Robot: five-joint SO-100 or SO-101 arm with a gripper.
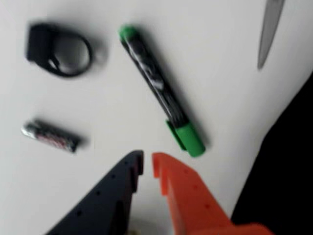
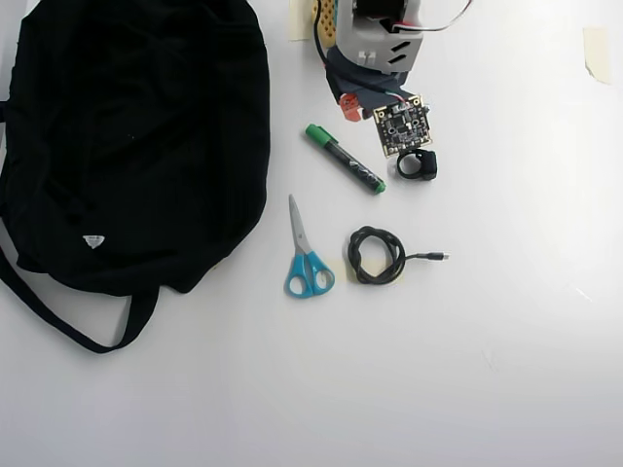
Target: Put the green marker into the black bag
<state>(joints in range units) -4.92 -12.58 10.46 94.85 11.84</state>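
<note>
In the wrist view we see the green marker (image 1: pixel 160 90) lying flat on the white surface (image 1: pixel 107 107), running diagonally from its green end tip near the top edge down to its green cap, which sits just beside the tips of the tool (image 1: pixel 147 165). The tool has one dark finger and one orange finger, drawn nearly together with only a thin slit between them and nothing pinched in it. A short battery (image 1: pixel 50 135) and a black ring (image 1: pixel 61 50) lie toward the left edge, a scissor blade (image 1: pixel 269 29) shows at the top right corner, and a dark mass at the right edge is probably the black bag (image 1: pixel 283 171). In the overhead view the marker (image 2: pixel 345 159) lies near the middle of the top edge, just to the right of the bag (image 2: pixel 127 136), which fills the top left corner. The scissors (image 2: pixel 307 258) and a coiled cable (image 2: pixel 378 255) lie nearer the centre. The tool itself is mostly hidden under the arm here. We judge the task barely begun: the marker is not yet gripped, so grasping, carrying and dropping it into the bag all remain.
</note>
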